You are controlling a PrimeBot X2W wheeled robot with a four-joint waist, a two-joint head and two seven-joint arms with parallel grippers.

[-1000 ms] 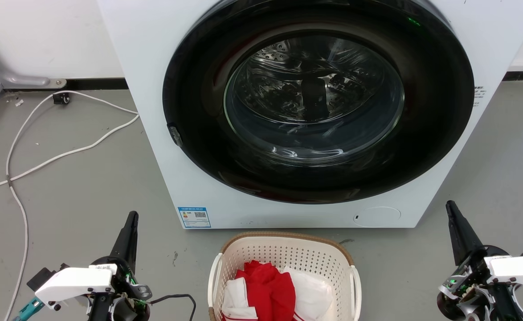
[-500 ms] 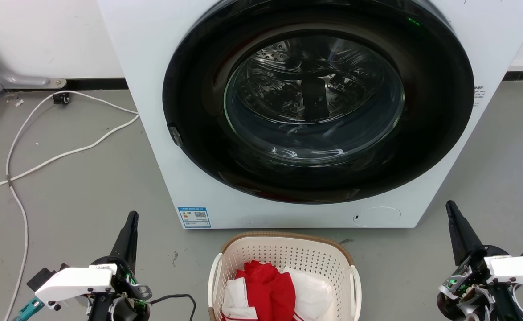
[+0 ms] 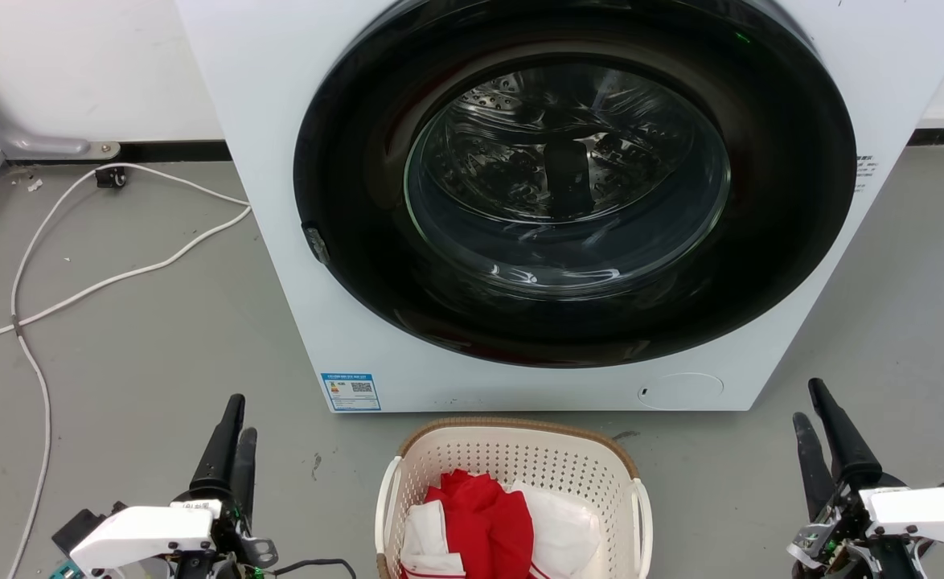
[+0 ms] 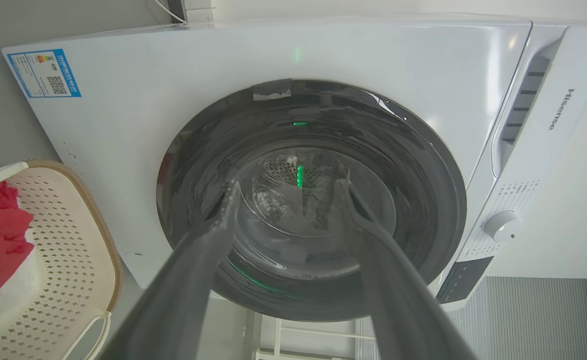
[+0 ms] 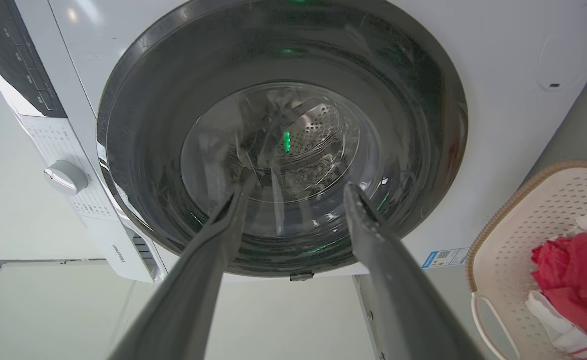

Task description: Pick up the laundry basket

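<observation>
The laundry basket (image 3: 512, 462), cream perforated plastic with a brown rim and white side handles, stands on the grey floor at the bottom centre of the head view, just in front of the washing machine. Red and white clothes (image 3: 488, 519) lie in it. My left gripper (image 3: 240, 416) is left of it and my right gripper (image 3: 808, 402) right of it, each well apart from the handles. Both are open and hold nothing. The left wrist view has the left gripper (image 4: 288, 184) spread, with the basket (image 4: 73, 240) at its left. In the right wrist view the right gripper (image 5: 299, 185) is spread, with the basket (image 5: 523, 225) at its right.
A white front-loading washing machine (image 3: 279, 241) with a closed dark round door (image 3: 572, 185) rises right behind the basket. White cables (image 3: 118, 277) trail over the floor at the left, and a thin black cable (image 3: 319, 539) lies near my left arm. A white wall runs behind.
Both grippers have opened: each showed one dark finger outline before and now shows two separated fingers. Both sit slightly lower in the head view. The basket has not moved.
</observation>
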